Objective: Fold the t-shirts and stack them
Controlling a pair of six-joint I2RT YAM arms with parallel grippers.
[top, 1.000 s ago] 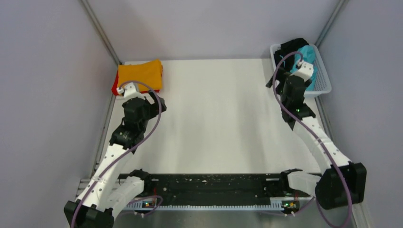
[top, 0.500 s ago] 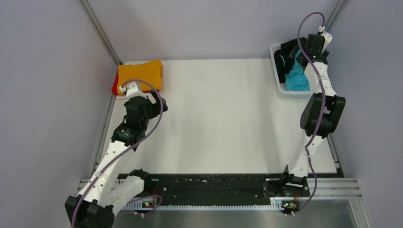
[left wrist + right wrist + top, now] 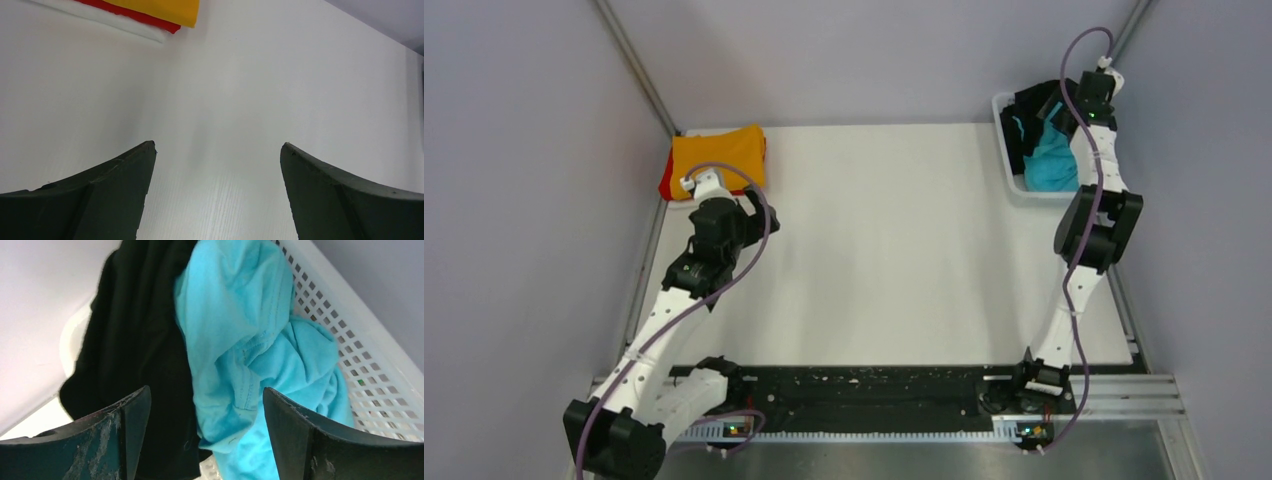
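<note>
At the near edge of the table (image 3: 884,250) stand the bases of two arms, one on each side. There are five shirts, in a stack of three and a pair, and one basket.

The left gripper (image 3: 217,147) hangs over bare tabletop toward the far left. Its two fingers (image 3: 115,190) are spread wide, with nothing between them and nothing touching them, so it is released and empty. Just beyond it, in the far left corner, lies the stack of three, with a white shirt at the bottom. The orange shirt (image 3: 719,155) is folded into a flat rectangle and lies on top of the red shirt (image 3: 666,185), of which only a narrow edge shows along the left side and near corner.

The right arm stretches up the right side of the table to the far right corner, where the white mesh basket (image 3: 1007,165) sits. The pair is inside it, unfolded and crumpled. The black shirt (image 3: 135,330) is bunched on the left and the turquoise shirt (image 3: 240,330) is heaped against it on the right, reaching the mesh wall.

The right gripper (image 3: 205,390) is poised over these two, about where they meet. Its jaws are apart and grasp nothing. From the wrist view the fingertips look close to the cloth, though I cannot tell whether they touch it.
</note>
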